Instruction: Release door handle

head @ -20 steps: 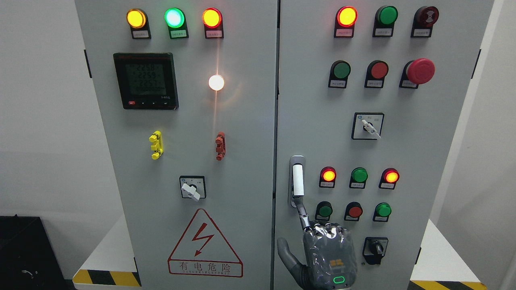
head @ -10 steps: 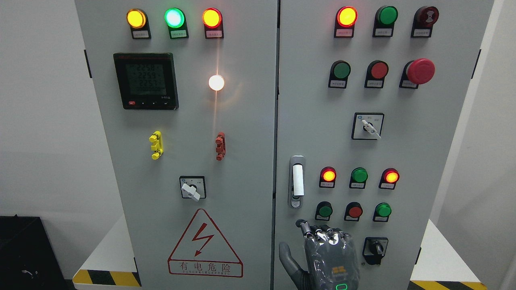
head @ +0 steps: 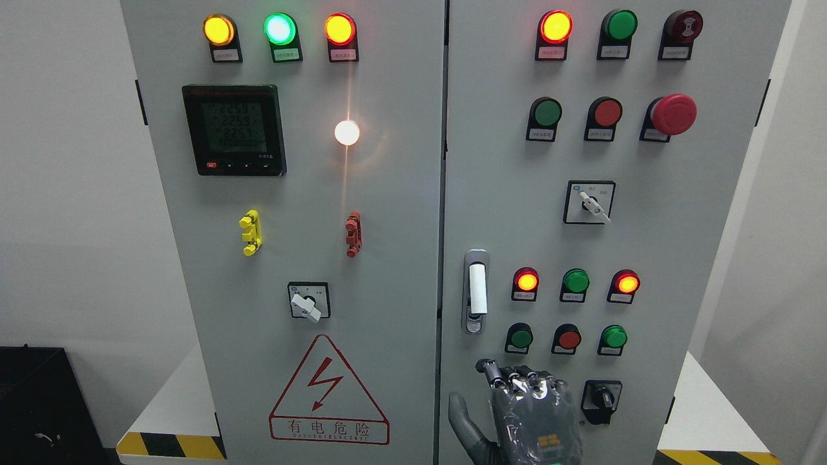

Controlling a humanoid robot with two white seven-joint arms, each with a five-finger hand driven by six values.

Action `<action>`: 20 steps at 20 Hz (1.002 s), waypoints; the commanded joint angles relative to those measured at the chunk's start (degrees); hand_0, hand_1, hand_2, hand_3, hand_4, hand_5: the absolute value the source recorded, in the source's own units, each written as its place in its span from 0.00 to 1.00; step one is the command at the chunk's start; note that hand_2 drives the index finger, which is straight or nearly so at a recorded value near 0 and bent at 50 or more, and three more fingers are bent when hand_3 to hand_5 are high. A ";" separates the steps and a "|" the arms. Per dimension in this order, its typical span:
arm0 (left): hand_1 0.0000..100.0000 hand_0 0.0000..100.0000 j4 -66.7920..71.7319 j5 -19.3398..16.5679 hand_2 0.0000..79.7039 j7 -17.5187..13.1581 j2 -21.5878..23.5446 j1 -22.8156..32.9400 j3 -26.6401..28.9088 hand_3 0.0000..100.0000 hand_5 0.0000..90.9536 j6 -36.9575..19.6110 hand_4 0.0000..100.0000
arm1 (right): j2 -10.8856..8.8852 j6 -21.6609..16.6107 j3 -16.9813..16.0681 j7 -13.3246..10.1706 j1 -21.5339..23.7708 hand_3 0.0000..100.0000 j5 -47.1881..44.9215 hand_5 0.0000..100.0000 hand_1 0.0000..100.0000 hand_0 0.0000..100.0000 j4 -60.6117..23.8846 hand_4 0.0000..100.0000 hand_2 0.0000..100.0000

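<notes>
We see the door handle (head: 477,290) upright near the left edge of the cabinet's right door (head: 614,232), untouched. Our right hand (head: 526,413) hangs apart below it, fingers (head: 491,373) curled, gripping nothing. The release looks done; only withdrawing seems left

Seen from my head camera, close and square-on: the grey cabinet (head: 400,213) fills the frame, its two doors meeting slightly right of centre.
</notes>
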 commanded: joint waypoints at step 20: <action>0.56 0.12 0.00 -0.02 0.00 0.02 0.00 0.97 0.00 0.00 0.00 0.04 0.00 | 0.40 2.38 0.03 7.75 -5.29 1.00 -1.61 1.00 0.25 0.30 -4.89 1.00 1.00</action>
